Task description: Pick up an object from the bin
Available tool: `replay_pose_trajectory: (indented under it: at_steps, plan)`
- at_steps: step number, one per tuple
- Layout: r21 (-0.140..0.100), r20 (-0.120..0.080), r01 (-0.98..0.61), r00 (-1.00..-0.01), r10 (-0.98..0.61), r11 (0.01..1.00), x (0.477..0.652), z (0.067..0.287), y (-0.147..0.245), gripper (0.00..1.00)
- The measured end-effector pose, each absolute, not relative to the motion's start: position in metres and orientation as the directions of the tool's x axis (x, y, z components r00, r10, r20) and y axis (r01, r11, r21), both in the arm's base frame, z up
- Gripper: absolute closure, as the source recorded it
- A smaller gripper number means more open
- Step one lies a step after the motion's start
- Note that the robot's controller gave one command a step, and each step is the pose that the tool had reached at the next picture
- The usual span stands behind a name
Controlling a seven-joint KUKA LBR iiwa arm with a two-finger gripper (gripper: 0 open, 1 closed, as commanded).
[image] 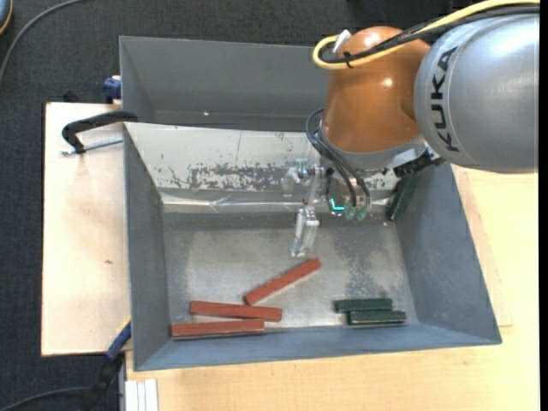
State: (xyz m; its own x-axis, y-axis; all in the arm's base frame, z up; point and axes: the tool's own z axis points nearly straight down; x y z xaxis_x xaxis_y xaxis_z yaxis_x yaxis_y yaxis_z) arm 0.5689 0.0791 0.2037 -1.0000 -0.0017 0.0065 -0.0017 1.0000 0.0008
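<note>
The gripper [303, 236] hangs just above the upper end of the tilted red-brown bar [282, 282], which lies mid-floor in the grey bin [145, 255]. I cannot tell whether the gripper is released or clenched. A sound grasp likely means centring over the bar's middle and closing across its narrow width, well apart from the paired red-brown bars [231, 318] and the dark green bars [370, 311].

so in the grey bin [141, 255], three reddish-brown flat sticks [282, 282] [235, 311] [217, 328], three dark green sticks [363, 304] [377, 318], six loose bits in all by my count
</note>
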Motion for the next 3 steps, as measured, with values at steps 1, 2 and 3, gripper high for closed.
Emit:
replay_pose_trajectory:
  at_steps: [1,2,3]
  plan:
    - [-0.001,0.009,-0.051,-0.999,-0.051,0.999,0.529,0.066,0.023,0.0]
    - [0.001,-0.001,-0.053,-0.999,-0.053,0.999,0.533,0.071,0.025,1.0]
    - [-0.001,-0.014,-0.136,-0.991,-0.136,0.991,0.539,0.229,0.022,1.0]
